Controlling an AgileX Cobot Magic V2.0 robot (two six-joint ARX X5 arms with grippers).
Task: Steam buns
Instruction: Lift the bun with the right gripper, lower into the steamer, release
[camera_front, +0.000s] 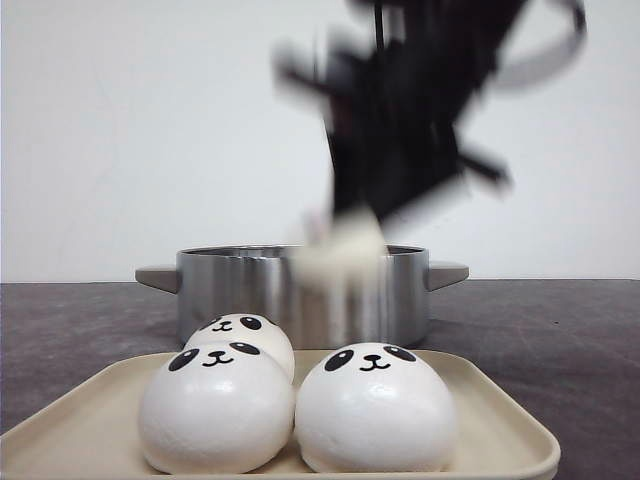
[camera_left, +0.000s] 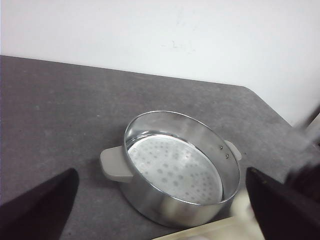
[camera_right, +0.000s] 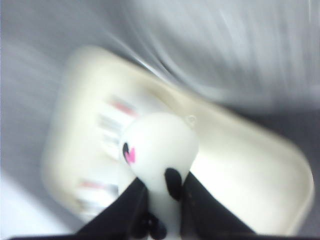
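Observation:
Three white panda-faced buns sit on a cream tray (camera_front: 500, 430): one at front left (camera_front: 215, 408), one at front right (camera_front: 375, 410), one behind (camera_front: 243, 335). My right gripper (camera_right: 164, 197) is shut on a fourth bun (camera_right: 160, 152), squeezing it between black fingers; in the front view it is a blurred white shape (camera_front: 340, 255) held at the rim of the steel steamer pot (camera_front: 300, 290). The pot (camera_left: 177, 167) shows an empty perforated white insert in the left wrist view. My left gripper (camera_left: 160, 200) is open, its dark fingertips (camera_left: 37, 200) wide apart, nothing between them.
The pot has grey side handles (camera_front: 157, 277) and stands on a dark grey tabletop (camera_front: 70, 330) behind the tray. A white wall is behind. A corner of the tray (camera_left: 210, 232) lies just next to the pot in the left wrist view.

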